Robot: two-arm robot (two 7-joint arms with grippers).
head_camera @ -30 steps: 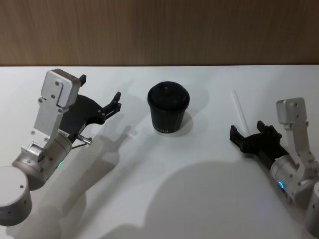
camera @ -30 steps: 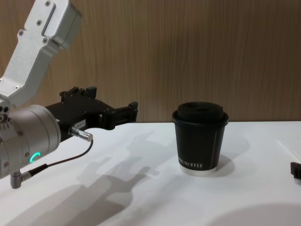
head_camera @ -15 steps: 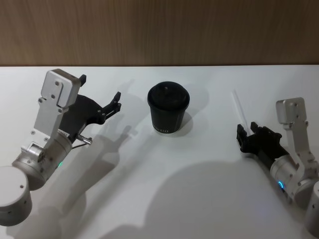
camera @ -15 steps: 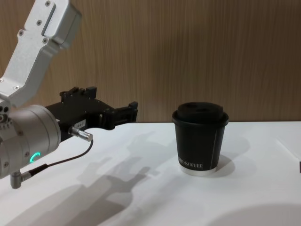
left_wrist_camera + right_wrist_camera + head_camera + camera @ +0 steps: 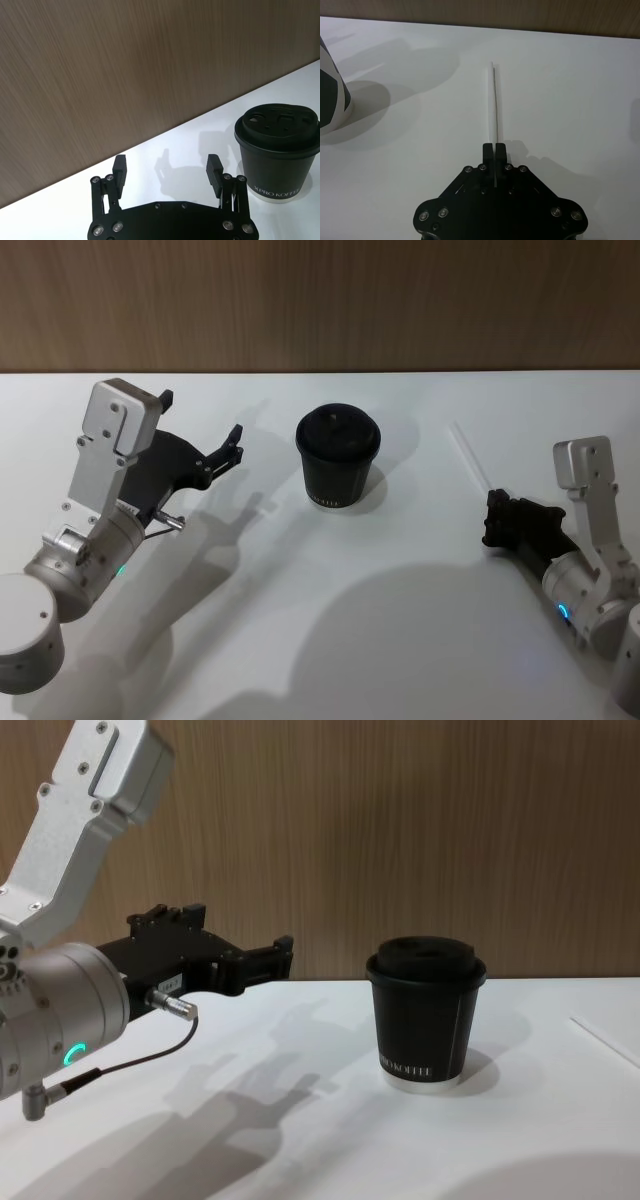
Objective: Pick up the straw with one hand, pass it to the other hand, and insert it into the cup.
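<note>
The thin white drinking straw (image 5: 494,100) is near the right edge of the white worktop (image 5: 300,580), well apart from the black lidded paper cup (image 5: 338,468), its near end clenched in the all-black right gripper (image 5: 495,148) — I judge it light, slippery and easy to crush, so a gentle hold there suits. The silver-armed left gripper (image 5: 167,163) hangs released, left of the cup; whether the straw's far tip touches the worktop is unclear.
</note>
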